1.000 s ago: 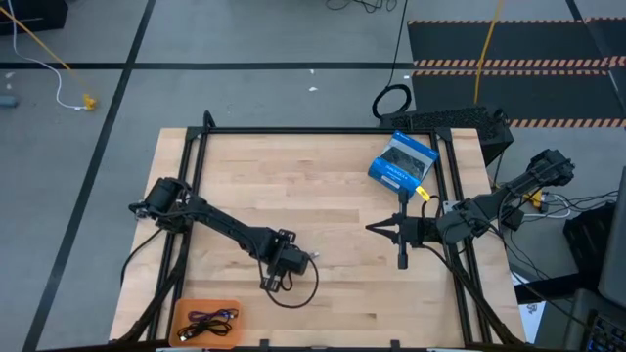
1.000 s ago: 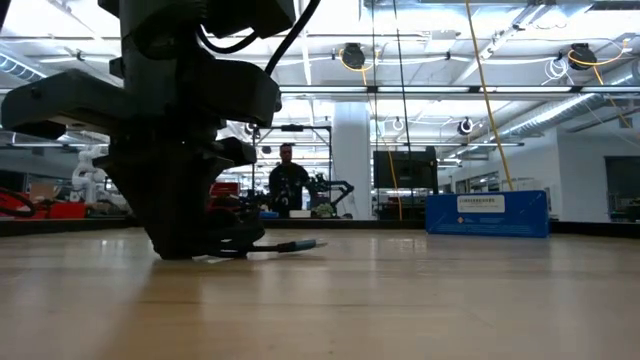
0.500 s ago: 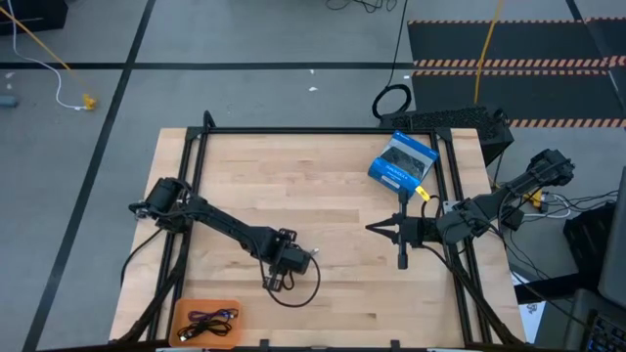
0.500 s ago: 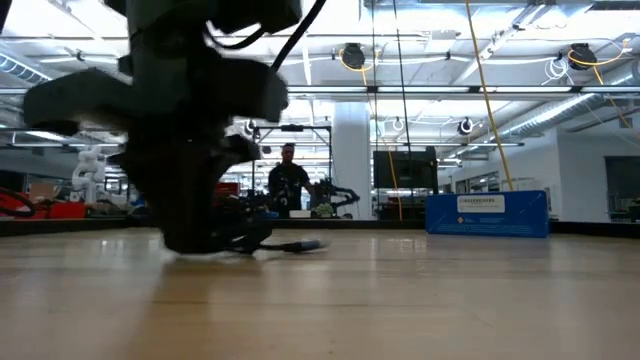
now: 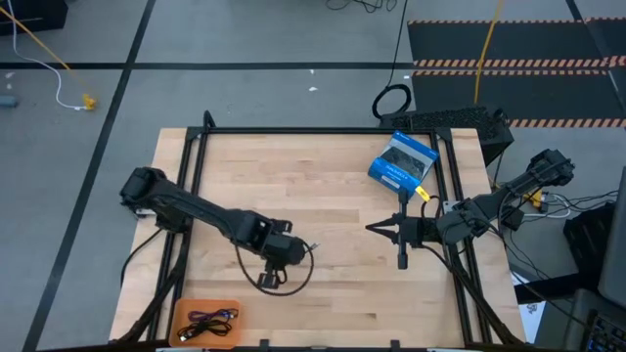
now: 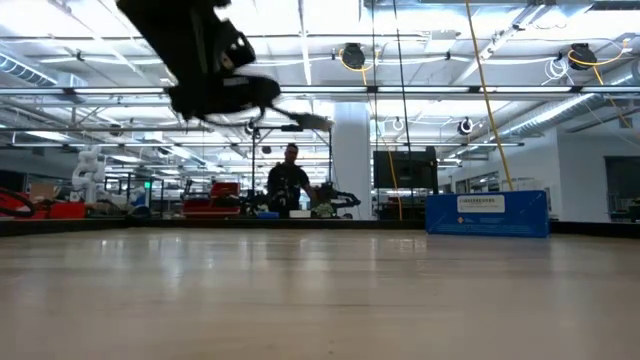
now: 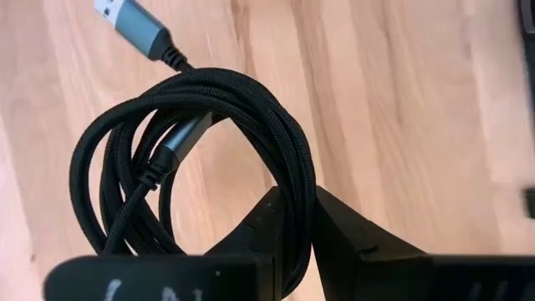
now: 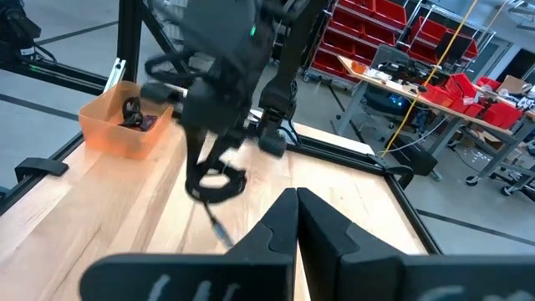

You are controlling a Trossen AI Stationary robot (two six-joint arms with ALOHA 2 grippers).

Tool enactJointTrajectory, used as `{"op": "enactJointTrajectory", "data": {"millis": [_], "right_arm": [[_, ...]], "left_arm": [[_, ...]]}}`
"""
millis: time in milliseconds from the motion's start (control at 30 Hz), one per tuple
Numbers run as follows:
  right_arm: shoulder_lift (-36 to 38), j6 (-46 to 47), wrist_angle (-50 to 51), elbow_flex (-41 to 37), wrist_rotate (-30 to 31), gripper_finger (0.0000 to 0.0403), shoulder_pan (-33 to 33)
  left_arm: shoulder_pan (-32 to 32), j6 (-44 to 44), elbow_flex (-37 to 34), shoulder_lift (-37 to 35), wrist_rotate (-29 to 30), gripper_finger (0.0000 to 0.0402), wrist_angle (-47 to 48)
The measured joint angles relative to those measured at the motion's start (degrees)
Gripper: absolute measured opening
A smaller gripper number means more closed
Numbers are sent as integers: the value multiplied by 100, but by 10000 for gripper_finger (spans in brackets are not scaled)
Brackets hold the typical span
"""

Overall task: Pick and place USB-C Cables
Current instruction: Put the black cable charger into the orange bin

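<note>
Left gripper [image 7: 305,242] is pinched on several strands of a black cable coil [image 7: 192,159]; the coil hangs from the fingers, lifted clear of the table [image 5: 323,186]. Judgement: light, limp, braided, not slippery; strands may slip loose, so gripping across the whole bundle is safer. Beyond it, near the table's front corner, an orange tray [image 5: 207,321] holds two more cables [image 5: 207,320], one purplish, one black. Count: three cables, one tray. Farther across, right gripper [image 5: 391,232] waits with fingers pressed together, beside one blue box [image 5: 402,162].
</note>
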State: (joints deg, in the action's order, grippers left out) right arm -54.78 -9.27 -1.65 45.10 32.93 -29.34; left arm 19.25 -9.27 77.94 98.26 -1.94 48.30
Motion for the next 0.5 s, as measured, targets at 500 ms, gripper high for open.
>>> {"op": "enactJointTrajectory", "data": {"millis": [500], "right_arm": [[0,-1,2,0,0,2,2]], "left_arm": [[44,-370,1003,-387,-14,47,2295]]}}
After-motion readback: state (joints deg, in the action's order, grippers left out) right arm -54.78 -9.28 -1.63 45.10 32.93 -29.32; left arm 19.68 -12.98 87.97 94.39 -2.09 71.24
